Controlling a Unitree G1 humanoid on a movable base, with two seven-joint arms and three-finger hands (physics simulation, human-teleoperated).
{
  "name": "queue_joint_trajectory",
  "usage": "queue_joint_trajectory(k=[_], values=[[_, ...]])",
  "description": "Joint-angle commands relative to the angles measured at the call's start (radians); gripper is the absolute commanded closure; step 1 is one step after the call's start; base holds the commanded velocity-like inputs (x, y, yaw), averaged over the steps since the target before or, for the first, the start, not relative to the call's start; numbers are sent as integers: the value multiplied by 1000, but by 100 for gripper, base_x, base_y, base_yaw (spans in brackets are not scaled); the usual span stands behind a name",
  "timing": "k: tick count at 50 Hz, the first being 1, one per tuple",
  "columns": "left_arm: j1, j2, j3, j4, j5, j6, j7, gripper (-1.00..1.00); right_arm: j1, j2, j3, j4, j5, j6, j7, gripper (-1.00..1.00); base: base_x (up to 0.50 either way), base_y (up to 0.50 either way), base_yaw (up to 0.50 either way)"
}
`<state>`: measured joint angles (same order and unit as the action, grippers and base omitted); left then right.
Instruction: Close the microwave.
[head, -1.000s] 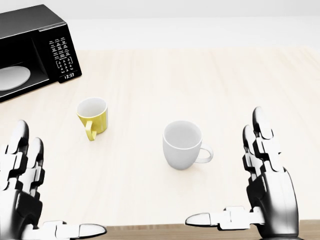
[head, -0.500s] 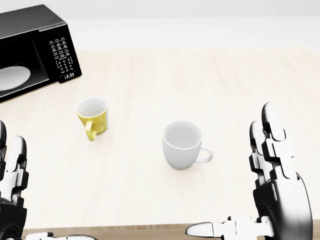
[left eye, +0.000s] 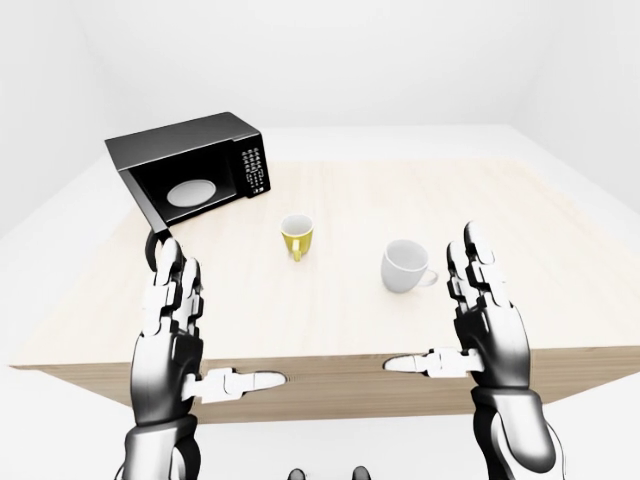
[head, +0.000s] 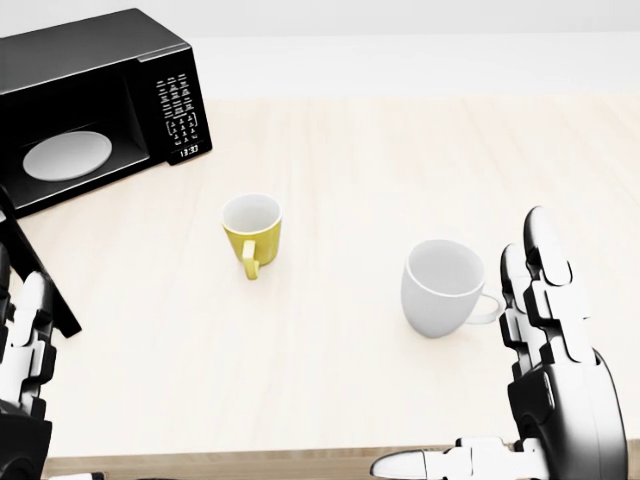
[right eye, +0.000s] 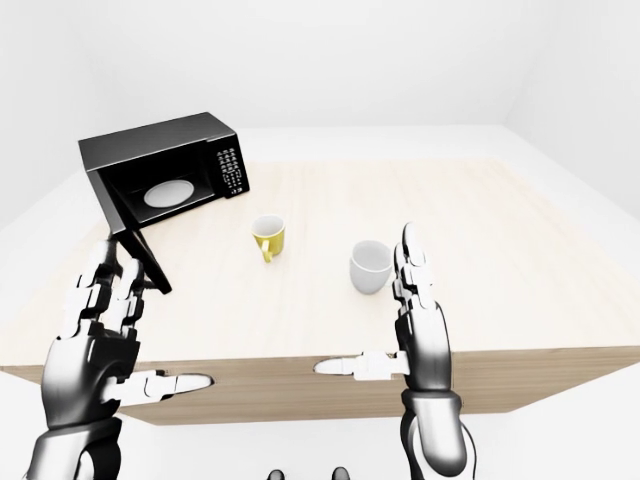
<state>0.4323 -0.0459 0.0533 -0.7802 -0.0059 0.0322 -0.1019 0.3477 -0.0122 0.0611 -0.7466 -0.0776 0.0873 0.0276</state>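
Note:
The black microwave (head: 90, 100) stands at the top left of the head view on the light wooden table (head: 360, 150). It is open, with a white turntable plate (head: 67, 155) showing inside. Its dark door (right eye: 140, 250) swings out towards me, on the left. My left hand (left eye: 210, 325) is open and empty, held upright at the door's outer end. My right hand (left eye: 440, 310) is open and empty at the table's near edge, right of the white mug.
A yellow mug (head: 250, 232) stands mid-table, below and right of the microwave. A white mug (head: 442, 288) stands to its right, close to my right hand's fingers (head: 540, 290). The table's near edge (left eye: 330, 365) runs under both hands.
The whole head view has shifted: microwave and mugs now sit further right, so the camera moved left. The open door has come into view. My left hand is still at the left edge.

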Motion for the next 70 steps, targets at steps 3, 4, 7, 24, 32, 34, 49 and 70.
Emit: queue_joint_trajectory(k=[3, 4, 7, 24, 32, 34, 49, 70], values=[[6, 1, 1, -9, -2, 2, -5, -100, 6, -1, 6, -2, -6, 0, -3, -100, 0, 50, 0], [4, 1, 2, -8, -2, 4, -5, -100, 6, -1, 6, -2, -5, 0, -3, -100, 0, 50, 0], [1, 1, 1, -6, -1, 5, -4, -100, 4, 0, 7, 2, -8, 0, -4, -100, 0, 50, 0], [-4, 0, 7, -7, -4, 15, -2, -100, 5, -1, 12, 4, -11, 0, -7, -100, 0, 50, 0], [-3, 0, 5, 1, 0, 7, -3, -100, 3, -1, 8, 10, -8, 0, -6, -100, 0, 50, 0], [-3, 0, 8, 3, -2, 4, -3, -100, 4, -1, 11, 11, -10, 0, -7, -100, 0, 50, 0], [-3, -1, 6, 5, 2, 4, -1, -100, 5, -3, 13, 11, -11, 0, -10, -100, 0, 50, 0], [-8, -3, 8, 3, -1, 8, 5, -100, 5, -3, 23, 11, -23, 0, -19, -100, 0, 49, 0]])
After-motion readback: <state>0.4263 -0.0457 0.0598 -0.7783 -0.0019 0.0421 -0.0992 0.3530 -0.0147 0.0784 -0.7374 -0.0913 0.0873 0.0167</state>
